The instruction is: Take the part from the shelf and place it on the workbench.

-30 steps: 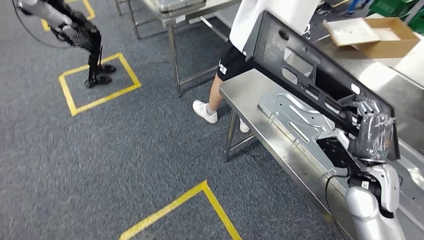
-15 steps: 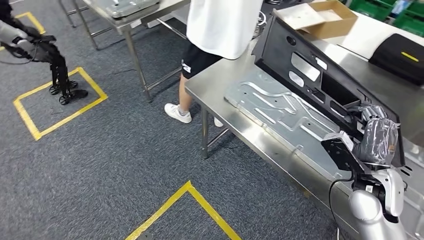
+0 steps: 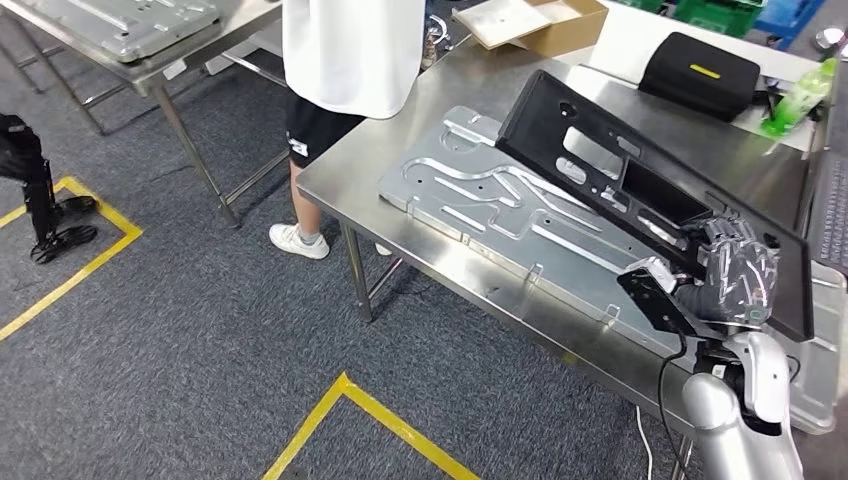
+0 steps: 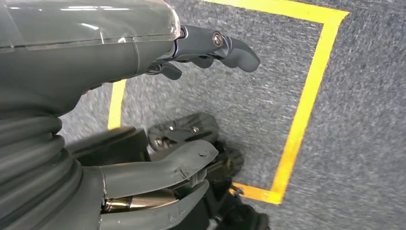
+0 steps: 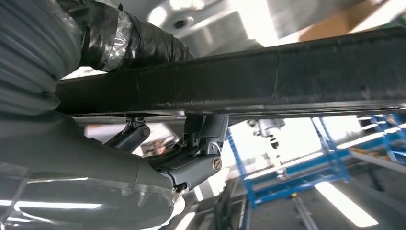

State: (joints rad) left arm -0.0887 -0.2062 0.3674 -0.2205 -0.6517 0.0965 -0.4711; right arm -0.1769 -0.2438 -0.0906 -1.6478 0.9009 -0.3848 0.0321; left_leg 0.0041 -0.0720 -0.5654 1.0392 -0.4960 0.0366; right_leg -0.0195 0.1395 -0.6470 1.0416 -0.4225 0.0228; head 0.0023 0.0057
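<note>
The part is a long black plastic panel (image 3: 640,190) with several cut-outs, held tilted above the steel workbench (image 3: 350,170). My right hand (image 3: 738,272) grips its near edge at the lower right of the head view. Up close in the right wrist view, the thumb and fingers (image 5: 196,158) clamp the panel's dark rim (image 5: 287,81). My left hand (image 4: 143,96) hangs over the grey carpet with its fingers apart and nothing in it.
A silver stamped metal plate (image 3: 510,210) lies on the workbench under the panel. A person in a white shirt (image 3: 350,50) stands at the bench's left end. A cardboard box (image 3: 540,25) and a black case (image 3: 700,65) sit further back. Yellow floor tape (image 3: 390,420) marks the carpet.
The camera has swung, so the whole scene slid left and the workbench now sits more centrally. My right hand keeps its hold on the black panel, which now hangs over the bench.
</note>
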